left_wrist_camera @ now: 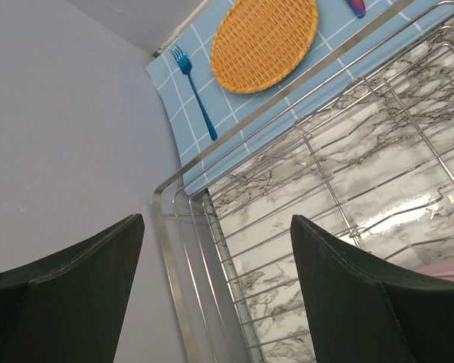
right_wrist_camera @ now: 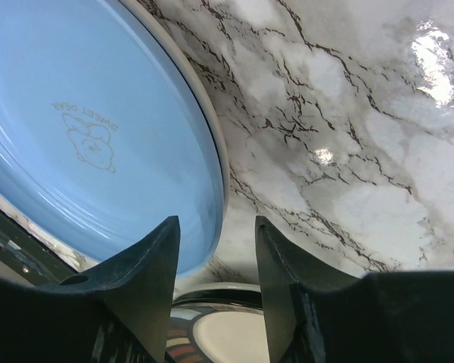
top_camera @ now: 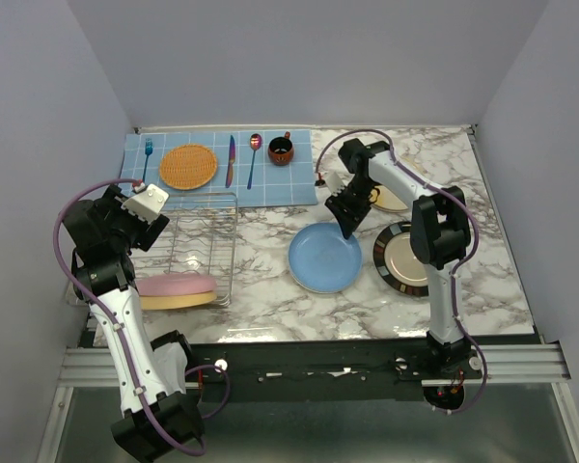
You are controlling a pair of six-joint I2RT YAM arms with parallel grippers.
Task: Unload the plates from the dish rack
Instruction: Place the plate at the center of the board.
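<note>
The dish rack stands at the table's left. A pink plate stands on edge in its near end behind a yellow-orange plate. A blue plate lies flat on the marble, with a black-rimmed plate to its right and a cream plate behind the right arm. My right gripper hangs over the blue plate's far right rim. In the right wrist view its jaws stand open on either side of the blue plate's rim. My left gripper is open over the rack's far-left corner, holding nothing.
A blue checked placemat at the back carries a woven orange disc, a fork, a knife, a spoon and a dark red cup. Walls close in on the left, back and right.
</note>
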